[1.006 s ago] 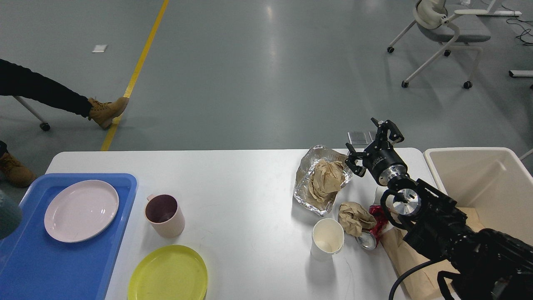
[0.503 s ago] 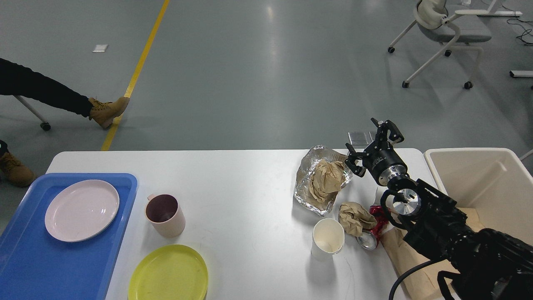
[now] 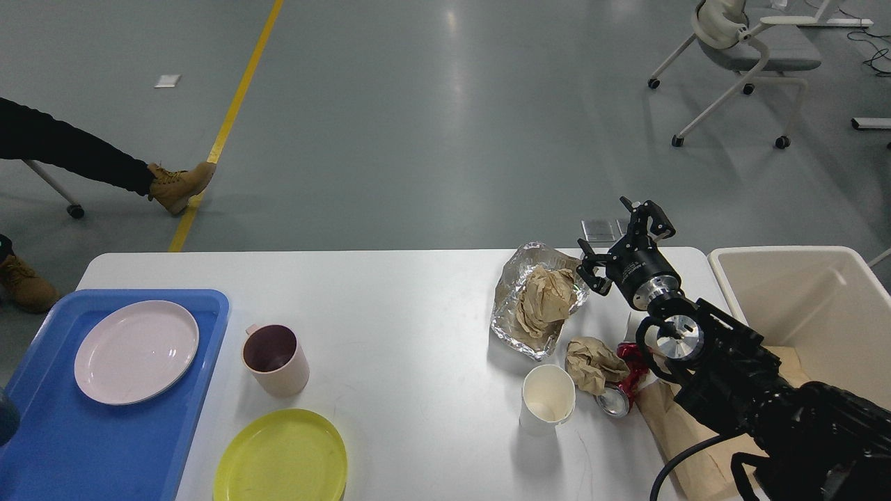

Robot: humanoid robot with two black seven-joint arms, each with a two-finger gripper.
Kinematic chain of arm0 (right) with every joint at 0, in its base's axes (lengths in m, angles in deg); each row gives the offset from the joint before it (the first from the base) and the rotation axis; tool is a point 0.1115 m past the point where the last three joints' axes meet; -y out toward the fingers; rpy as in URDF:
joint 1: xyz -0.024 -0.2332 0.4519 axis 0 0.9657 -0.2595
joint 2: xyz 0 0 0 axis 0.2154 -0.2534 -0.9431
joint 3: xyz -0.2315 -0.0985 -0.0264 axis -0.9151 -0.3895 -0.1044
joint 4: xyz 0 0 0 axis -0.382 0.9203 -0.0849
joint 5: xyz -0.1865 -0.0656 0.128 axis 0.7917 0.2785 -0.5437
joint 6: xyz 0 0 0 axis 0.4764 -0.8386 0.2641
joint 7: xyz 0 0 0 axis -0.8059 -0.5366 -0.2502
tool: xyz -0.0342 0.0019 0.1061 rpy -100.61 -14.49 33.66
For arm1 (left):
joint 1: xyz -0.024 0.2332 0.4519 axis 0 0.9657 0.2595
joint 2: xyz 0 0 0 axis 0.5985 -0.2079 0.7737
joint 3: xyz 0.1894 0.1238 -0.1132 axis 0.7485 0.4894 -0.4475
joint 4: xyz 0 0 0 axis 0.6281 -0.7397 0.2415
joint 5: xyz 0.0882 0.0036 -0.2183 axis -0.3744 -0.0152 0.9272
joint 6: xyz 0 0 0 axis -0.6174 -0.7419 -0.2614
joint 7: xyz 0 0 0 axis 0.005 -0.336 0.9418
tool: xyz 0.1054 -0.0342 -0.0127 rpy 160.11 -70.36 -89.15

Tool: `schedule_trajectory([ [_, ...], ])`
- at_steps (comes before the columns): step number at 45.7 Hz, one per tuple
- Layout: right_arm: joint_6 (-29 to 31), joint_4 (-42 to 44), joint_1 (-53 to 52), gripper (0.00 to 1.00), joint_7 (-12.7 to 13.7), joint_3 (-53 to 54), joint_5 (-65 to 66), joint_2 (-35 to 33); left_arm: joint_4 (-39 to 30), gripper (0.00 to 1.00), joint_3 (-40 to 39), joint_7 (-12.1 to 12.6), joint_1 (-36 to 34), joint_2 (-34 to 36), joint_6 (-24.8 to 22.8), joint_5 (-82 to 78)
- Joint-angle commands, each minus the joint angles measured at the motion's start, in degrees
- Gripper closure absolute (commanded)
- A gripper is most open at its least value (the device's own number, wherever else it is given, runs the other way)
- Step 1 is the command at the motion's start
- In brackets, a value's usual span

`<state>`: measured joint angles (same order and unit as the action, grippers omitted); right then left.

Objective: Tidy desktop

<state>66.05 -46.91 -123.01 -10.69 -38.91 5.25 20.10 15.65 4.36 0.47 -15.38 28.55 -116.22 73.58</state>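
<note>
- desktop (image 3: 418,306) fills lower view, cluttered
- right gripper (image 3: 623,240) spread wide, empty, hovering beside foil (image 3: 511,316) with crumpled paper (image 3: 546,296)
- step looks like left gripper bringing dark blue-green item to blue tray; next: set it down there
- left gripper not visible

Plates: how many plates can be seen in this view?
2. The round pale pink plate lies in the blue plastic tray; the round yellow plate lies on the white desktop near its front edge.

cluttered desktop (image 3: 404,292), R gripper (image 3: 621,240) open-jawed
</note>
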Motion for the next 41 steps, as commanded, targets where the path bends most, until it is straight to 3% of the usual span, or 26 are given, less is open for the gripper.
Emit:
schedule_trajectory([
  [1,0.0,0.0,0.01,0.0,0.0,0.06,-0.01,-0.02,1.16,1.0,-0.86,0.0,2.7,-1.54,0.0,0.0],
  [25,0.0,0.0,0.01,0.0,0.0,-0.03,-0.01,-0.02,14.07,1.0,-5.17,-0.17,13.77,-9.36,0.0,0.08],
  [41,0.0,0.0,0.01,0.0,0.0,-0.03,-0.01,-0.02,14.52,0.98,-5.7,-0.08,14.39,-10.95,0.0,0.0],
])
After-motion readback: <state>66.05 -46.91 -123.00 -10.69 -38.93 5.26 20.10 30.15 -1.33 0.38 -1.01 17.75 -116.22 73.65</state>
